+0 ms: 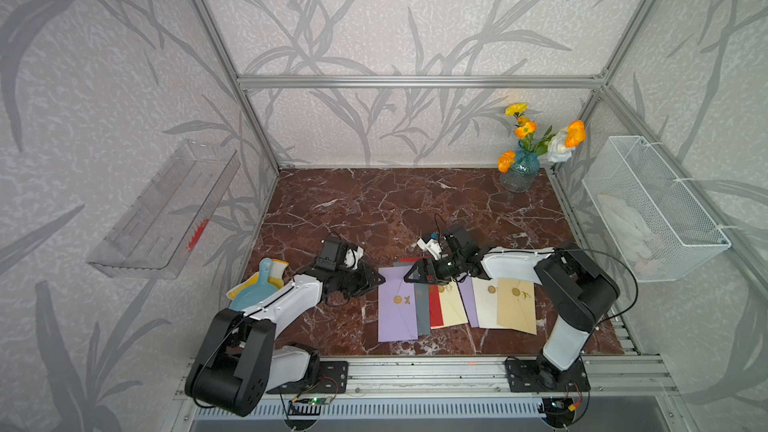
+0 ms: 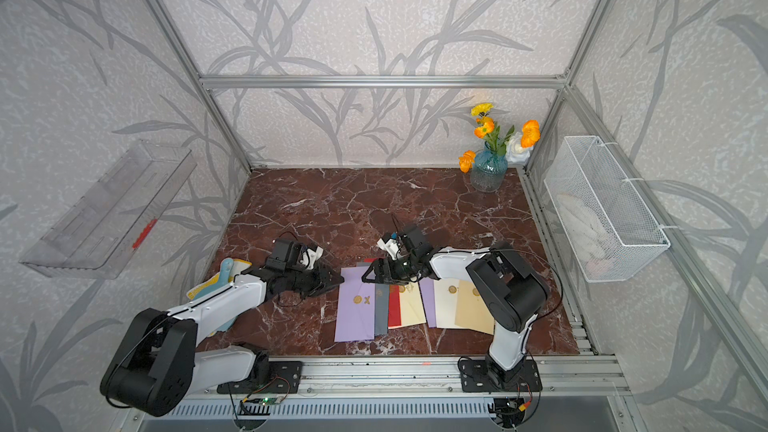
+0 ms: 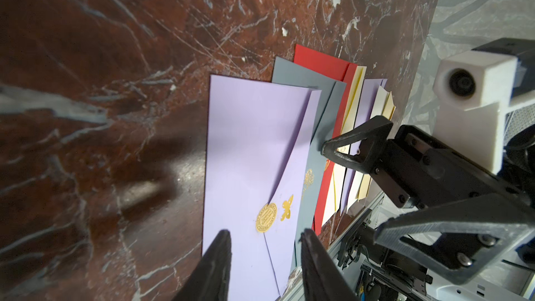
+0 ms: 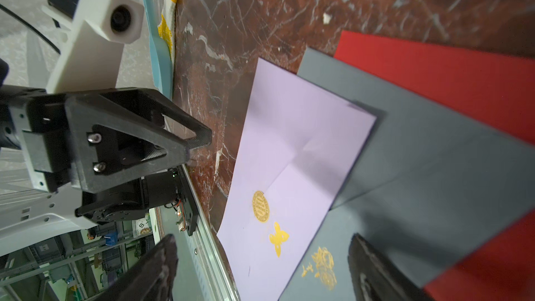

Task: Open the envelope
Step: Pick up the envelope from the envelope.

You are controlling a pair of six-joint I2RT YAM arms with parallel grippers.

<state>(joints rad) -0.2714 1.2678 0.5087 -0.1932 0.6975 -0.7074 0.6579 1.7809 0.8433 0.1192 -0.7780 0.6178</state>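
Seven overlapping envelopes (image 1: 397,317); one flower vase (image 1: 519,175); one wire basket (image 1: 681,218).

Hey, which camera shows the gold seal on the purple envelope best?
The left wrist view: the gold seal is large, sharp and unobstructed at the flap tip of the purple envelope. The right wrist view shows it slightly softer. In both top views it is a tiny dot.

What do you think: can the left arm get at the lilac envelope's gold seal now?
Probably yes: the part-open left gripper is at the lilac envelope, its gold seal lies uncovered, and the right gripper hangs aside, over the grey envelope.
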